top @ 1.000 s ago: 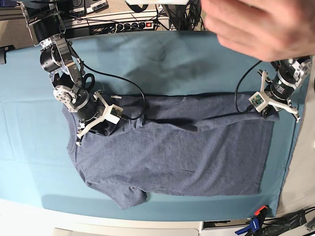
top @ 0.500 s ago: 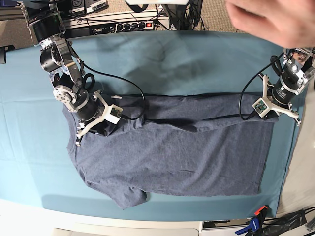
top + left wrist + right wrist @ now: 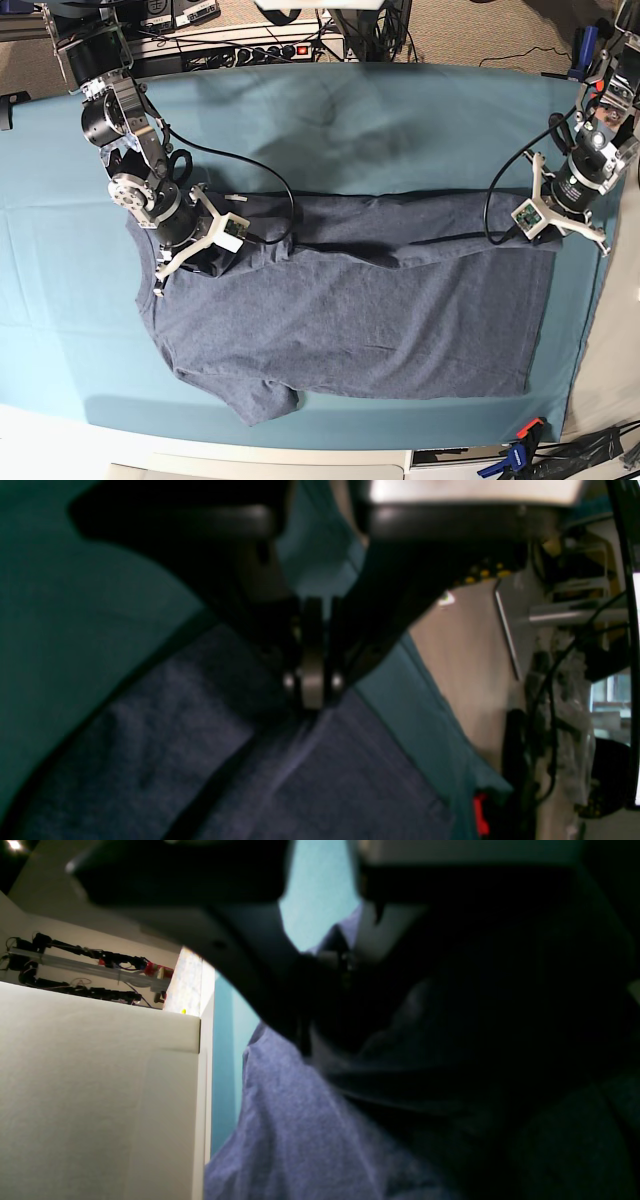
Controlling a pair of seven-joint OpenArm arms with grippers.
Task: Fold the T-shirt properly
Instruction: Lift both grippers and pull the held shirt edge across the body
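The T-shirt (image 3: 350,300) is spread across the middle of the teal cloth (image 3: 60,280), its long axis running left to right in the base view. Its folded upper edge is pinched at both ends: by the closed right gripper (image 3: 195,258) at left, near the collar, and by the closed left gripper (image 3: 550,222) at upper right, at the hem corner. With the loose body lying below both grippers in the frame, a pull toward the lower edge seems called for.

The person's hand that was reaching over the far right of the table is now gone from view, while the left gripper (image 3: 553,228), closed at the T-shirt (image 3: 350,310) hem corner, is sitting slightly farther right than a second ago.
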